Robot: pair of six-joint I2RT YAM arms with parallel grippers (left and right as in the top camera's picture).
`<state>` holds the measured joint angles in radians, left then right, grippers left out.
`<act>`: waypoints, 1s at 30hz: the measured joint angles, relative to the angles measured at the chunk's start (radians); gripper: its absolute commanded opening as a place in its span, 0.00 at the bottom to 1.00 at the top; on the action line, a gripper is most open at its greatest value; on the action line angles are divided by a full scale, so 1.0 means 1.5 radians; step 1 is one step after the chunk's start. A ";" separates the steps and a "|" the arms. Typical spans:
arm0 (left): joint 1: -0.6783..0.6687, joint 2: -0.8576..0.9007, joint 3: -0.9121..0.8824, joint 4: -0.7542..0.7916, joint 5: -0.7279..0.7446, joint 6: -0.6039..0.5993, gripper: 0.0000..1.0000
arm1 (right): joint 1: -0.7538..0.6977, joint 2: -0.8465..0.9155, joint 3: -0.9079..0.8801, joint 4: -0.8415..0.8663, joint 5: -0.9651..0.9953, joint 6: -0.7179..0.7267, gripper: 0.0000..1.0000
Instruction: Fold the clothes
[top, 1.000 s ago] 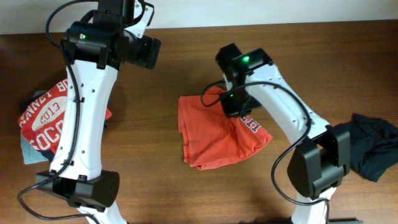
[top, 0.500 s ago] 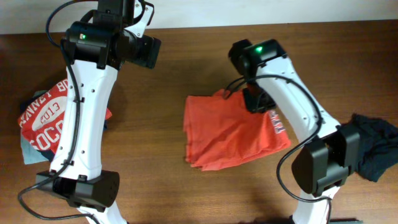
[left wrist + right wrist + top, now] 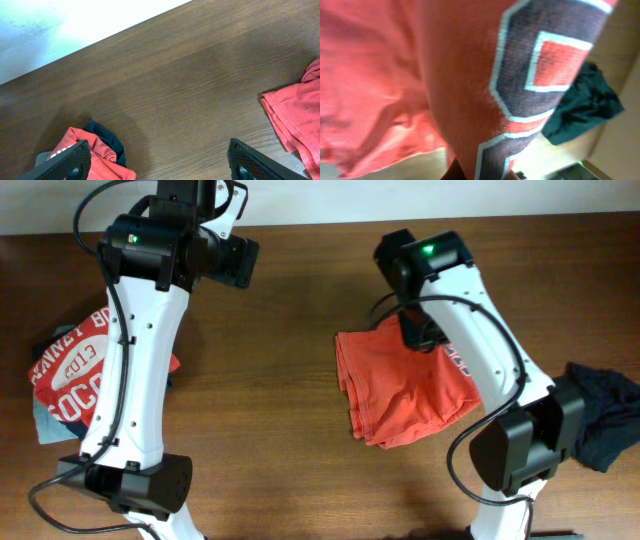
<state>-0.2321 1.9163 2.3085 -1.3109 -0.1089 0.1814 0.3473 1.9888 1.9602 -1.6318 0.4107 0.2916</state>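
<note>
An orange-red shirt (image 3: pixel 400 385) with navy, white-edged lettering lies bunched on the table at centre right. My right gripper (image 3: pixel 420 330) is shut on its far edge. In the right wrist view the cloth (image 3: pixel 445 75) covers most of the frame and hides the fingers. A pile of clothes with a red printed T-shirt (image 3: pixel 70 370) on top lies at the left, over a pale grey-blue piece (image 3: pixel 45 420). A dark garment (image 3: pixel 600 415) lies at the right edge. My left gripper (image 3: pixel 160 167) is open and empty, held above bare wood, with the pile's corner (image 3: pixel 95 152) by its left finger.
The brown wooden table (image 3: pixel 260 430) ends at a pale wall along the back (image 3: pixel 60 25). The dark garment also shows in the right wrist view (image 3: pixel 585 100). The orange-red shirt's edge shows at the right in the left wrist view (image 3: pixel 295 115).
My right gripper has moved right and a little back, dragging the orange-red shirt with it; the shirt is now narrower and more bunched. The left arm has not moved.
</note>
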 measured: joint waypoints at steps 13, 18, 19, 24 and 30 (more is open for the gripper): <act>0.000 0.000 0.000 0.002 0.000 0.000 0.87 | 0.138 0.102 -0.030 0.067 -0.094 0.016 0.30; 0.000 0.000 0.000 0.002 0.000 0.000 0.87 | 0.179 0.110 -0.033 0.079 -0.128 0.018 0.34; 0.000 0.000 0.000 0.002 0.000 0.000 0.87 | 0.184 0.110 -0.033 0.080 -0.136 0.018 0.34; 0.000 0.000 0.000 0.002 0.000 0.000 0.87 | 0.186 0.110 -0.033 0.081 -0.170 0.018 0.33; 0.000 0.000 0.000 0.002 0.000 0.000 0.87 | 0.147 0.108 -0.033 0.079 -0.171 0.018 0.38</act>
<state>-0.2321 1.9163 2.3085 -1.3083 -0.1089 0.1814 0.5682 2.1509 1.9106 -1.5131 0.1547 0.3183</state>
